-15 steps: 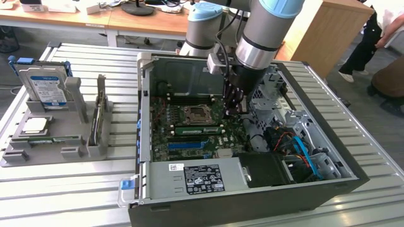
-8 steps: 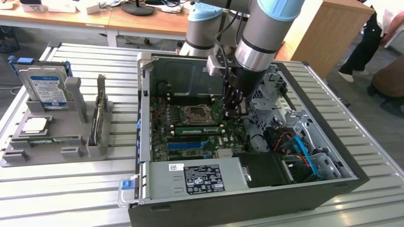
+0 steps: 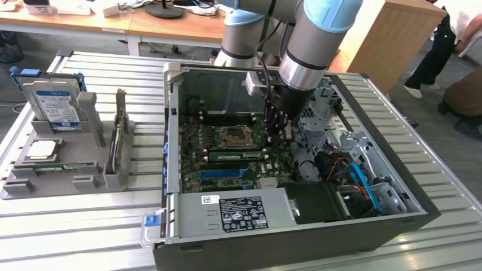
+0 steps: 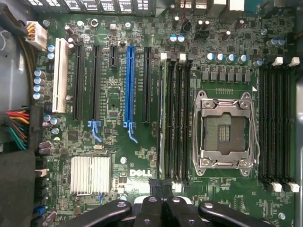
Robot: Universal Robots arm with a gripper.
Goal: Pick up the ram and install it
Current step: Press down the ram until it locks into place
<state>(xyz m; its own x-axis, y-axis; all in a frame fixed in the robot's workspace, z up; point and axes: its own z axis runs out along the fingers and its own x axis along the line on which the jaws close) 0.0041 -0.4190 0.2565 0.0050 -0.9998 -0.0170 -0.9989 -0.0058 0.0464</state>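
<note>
Evidently, the gripper [image 4: 163, 185] hangs fully closed, holding nothing, over one end of the ram [image 4: 164, 118] seated edge-up in the motherboard [image 4: 111, 101], probably forming a blunt pressing tip.

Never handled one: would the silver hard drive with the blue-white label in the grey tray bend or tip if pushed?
The silver hard drive looks a metal slab: probably rigid, fairly heavy. Standing on end, it might tip, though the grey tray likely braces it.
</note>
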